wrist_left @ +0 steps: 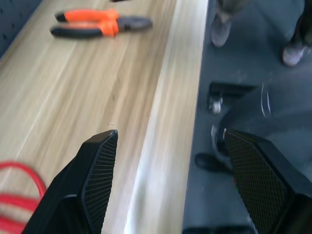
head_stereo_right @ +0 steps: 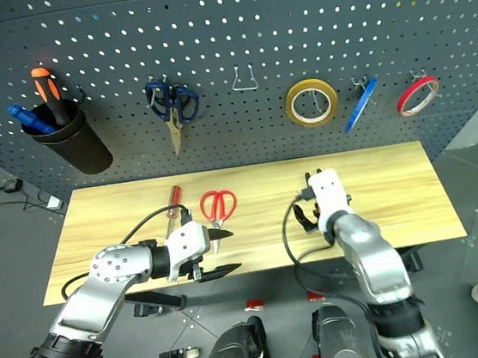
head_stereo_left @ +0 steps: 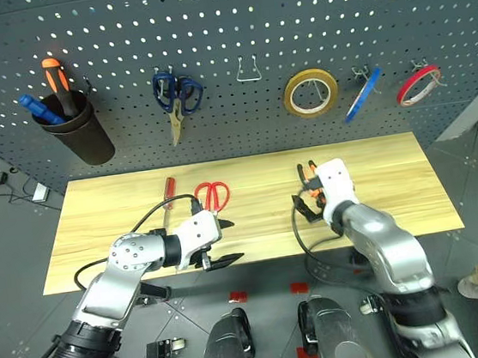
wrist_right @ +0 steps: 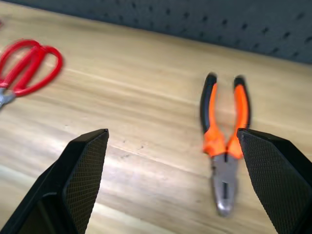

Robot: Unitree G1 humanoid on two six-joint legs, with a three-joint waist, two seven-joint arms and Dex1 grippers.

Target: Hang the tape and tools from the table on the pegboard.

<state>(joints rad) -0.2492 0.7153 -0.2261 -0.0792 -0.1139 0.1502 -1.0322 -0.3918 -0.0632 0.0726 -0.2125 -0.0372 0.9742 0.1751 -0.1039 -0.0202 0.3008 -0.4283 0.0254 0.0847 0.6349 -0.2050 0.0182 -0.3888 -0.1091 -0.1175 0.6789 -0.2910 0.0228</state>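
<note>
While the pliers (wrist_right: pixel 223 146) lie just ahead of the open, empty right gripper (wrist_right: pixel 175 180), handles toward the pegboard (head_stereo_left: pixel 224 51), the left gripper (wrist_left: pixel 170 180), also open, hovers near the surface (head_stereo_left: pixel 394 178) edge.

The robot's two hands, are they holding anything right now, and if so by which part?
Nothing is held. The left hand is open above the table's front edge, and the right hand is open above the pliers, which lie flat on the wood.

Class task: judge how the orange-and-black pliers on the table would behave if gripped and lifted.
The pliers look metal-jawed, so probably heavy for their size and stiff. Their handles lie splayed, so they may pivot shut when squeezed. Lying flat on the table, they seem unlikely to roll.
</note>
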